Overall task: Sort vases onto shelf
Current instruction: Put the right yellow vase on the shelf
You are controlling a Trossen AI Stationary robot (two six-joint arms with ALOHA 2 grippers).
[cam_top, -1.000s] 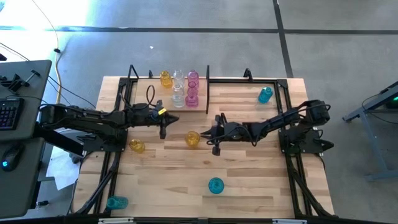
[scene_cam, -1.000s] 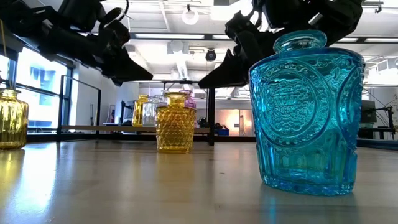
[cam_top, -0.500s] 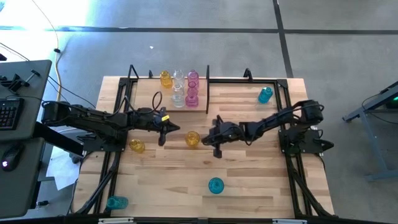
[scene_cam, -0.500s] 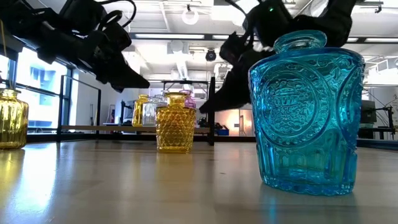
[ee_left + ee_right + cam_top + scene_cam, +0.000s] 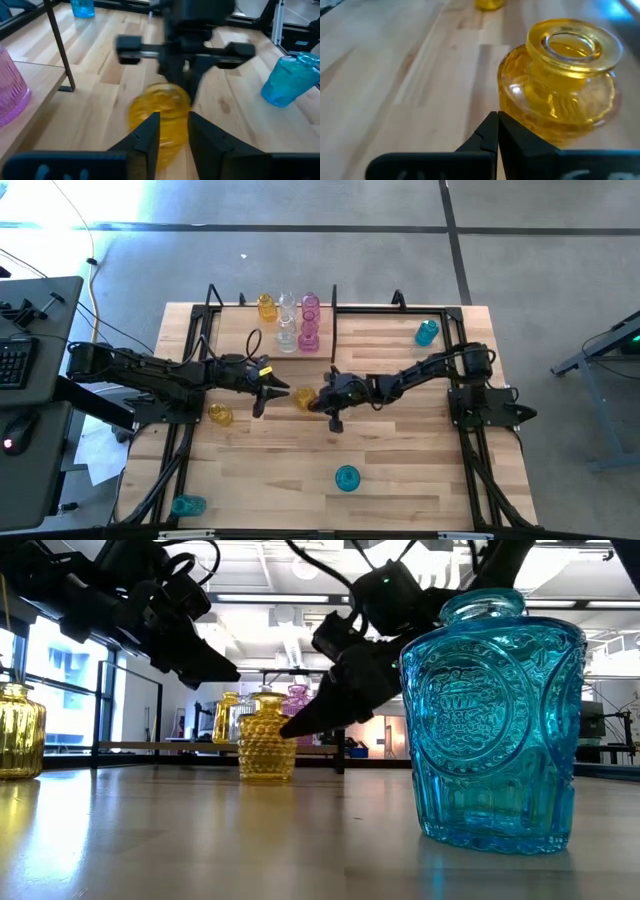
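On the wooden bench [image 5: 400, 470], an amber vase [image 5: 306, 399] stood near the centre, between the two end effectors. The right end effector [image 5: 322, 402] was at the vase's 3 o'clock side in the high view, its fingers pressed together with nothing between them, the tips touching or almost touching the vase body. The left end effector [image 5: 281, 392] was at the vase's 9 o'clock side, its fingers a narrow gap apart and holding nothing.

The shelf [image 5: 270, 330] was at 12 o'clock on the bench and carried an amber vase, clear vases and pink vases [image 5: 309, 320] in a group. One teal vase [image 5: 427, 332] stood at about 2 o'clock, another teal vase [image 5: 347, 478] at 6 o'clock, a second amber vase [image 5: 220, 415] at 9 o'clock, and a third teal vase [image 5: 187, 505] at 7 o'clock.
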